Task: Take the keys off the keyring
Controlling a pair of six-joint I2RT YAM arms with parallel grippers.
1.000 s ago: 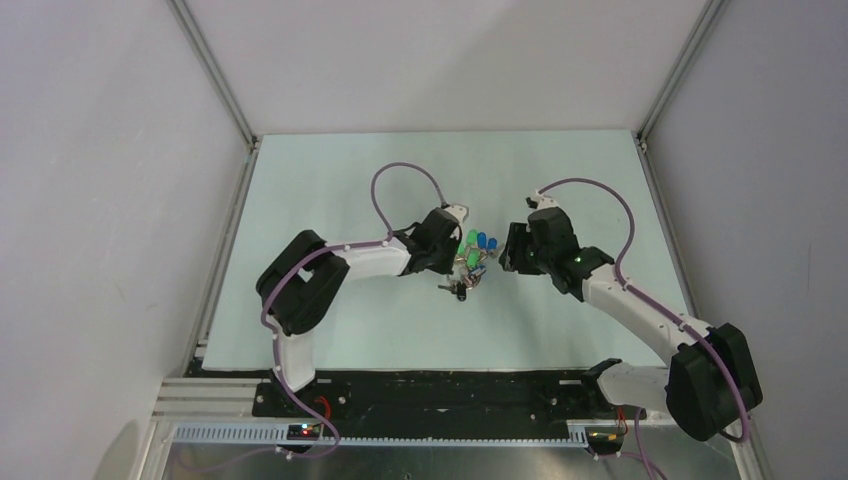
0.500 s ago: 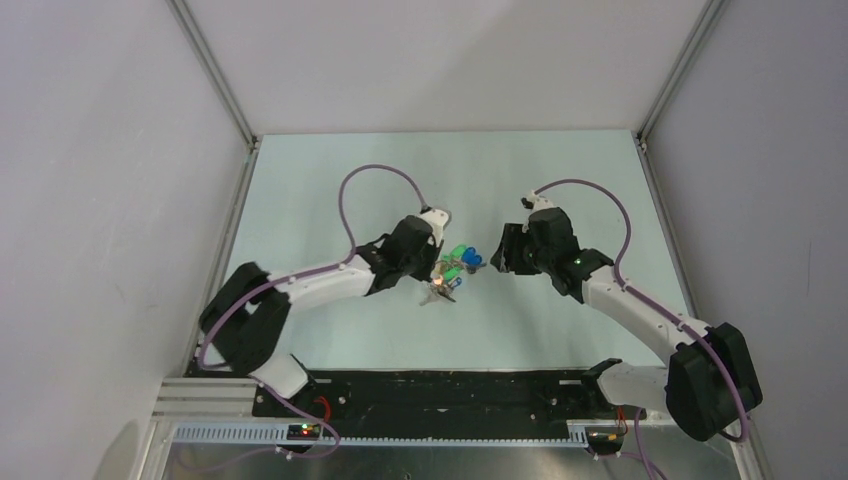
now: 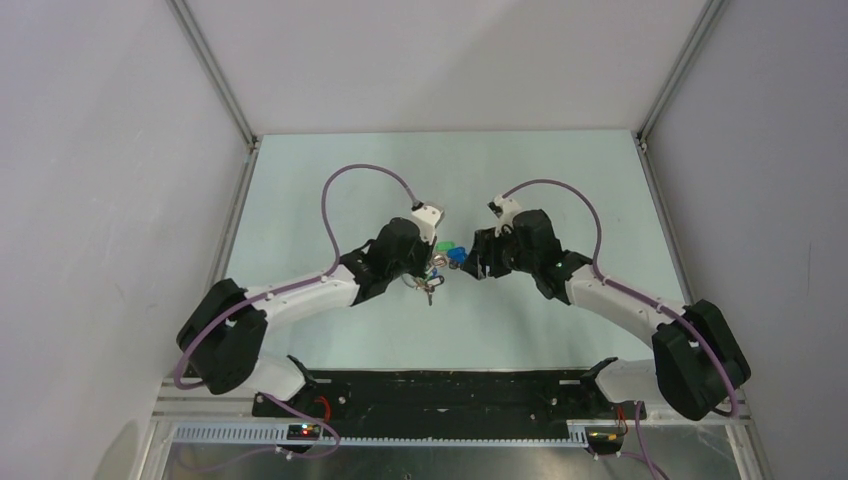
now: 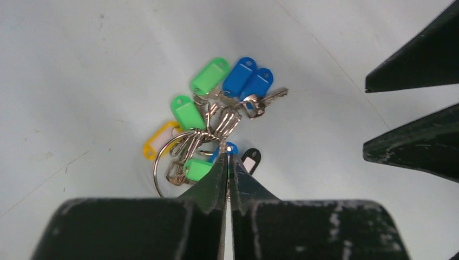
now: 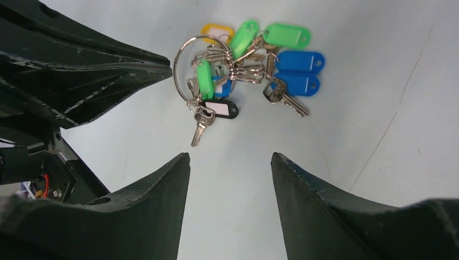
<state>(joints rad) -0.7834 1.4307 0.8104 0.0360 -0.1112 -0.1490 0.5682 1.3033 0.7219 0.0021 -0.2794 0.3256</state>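
The keys (image 3: 442, 258) hang bunched above the pale table between my two grippers. Their heads are green (image 4: 209, 76), blue (image 4: 246, 81), yellow (image 4: 159, 140) and black (image 4: 250, 160). They hang on the thin silver keyring (image 4: 156, 162), which also shows in the right wrist view (image 5: 182, 46). My left gripper (image 4: 228, 157) is shut, its tips pinched on the keyring's wire at the near side of the bunch. My right gripper (image 5: 230, 156) stands open, just short of the bunch, with nothing between its fingers. A loose-hanging metal key (image 5: 199, 127) points toward it.
The pale table (image 3: 330, 190) is boxed in by white walls and metal frame rails (image 3: 215, 75). A black base plate (image 3: 450, 395) runs along the near edge. The right gripper's fingers (image 4: 411, 149) fill the right of the left wrist view.
My left gripper has risen and drawn back to the left, and the bunch has come along with it. The right gripper has followed to the left and opened wider.
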